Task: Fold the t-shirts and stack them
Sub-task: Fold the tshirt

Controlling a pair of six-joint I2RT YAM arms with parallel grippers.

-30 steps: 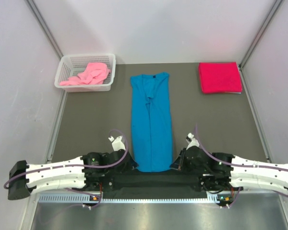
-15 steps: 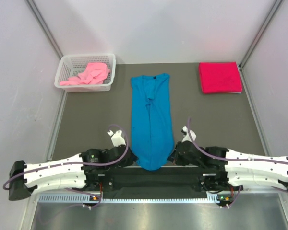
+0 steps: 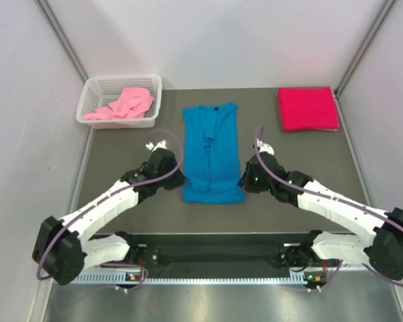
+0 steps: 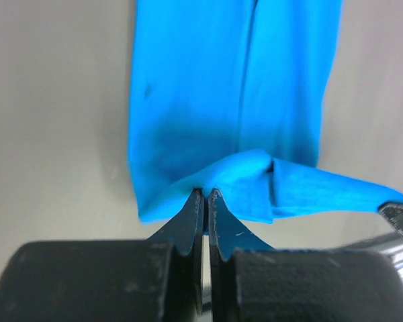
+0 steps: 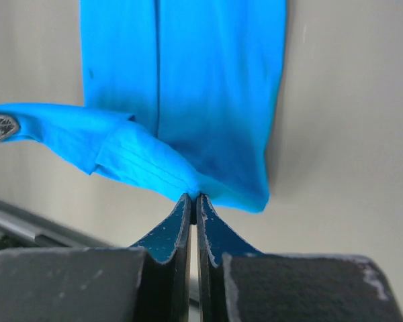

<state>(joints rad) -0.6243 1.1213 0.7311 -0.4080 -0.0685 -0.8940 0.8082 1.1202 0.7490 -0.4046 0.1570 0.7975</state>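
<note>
1. Left jaws: pressed together on the near-left hem corner of the bright blue cloth t-shirt (image 3: 211, 141), holding that corner raised off the dark grey surface (image 3: 121, 154).
2. Right jaws: pressed together on the near-right hem corner of the same t-shirt. The hem hangs as a slack band between the two grips.
3. Blue t-shirt: lies at the centre of the surface, folded lengthwise into a narrow strip. The near end curls up to the lifted hem, and the dark collar is at the far end.
4. Crimson red folded t-shirt (image 3: 307, 109): lies flat at the far right corner, well apart from the blue one.
5. Light pink t-shirt (image 3: 124, 104): crumpled inside the white plastic mesh basket (image 3: 156, 100) at the far left corner.
</note>
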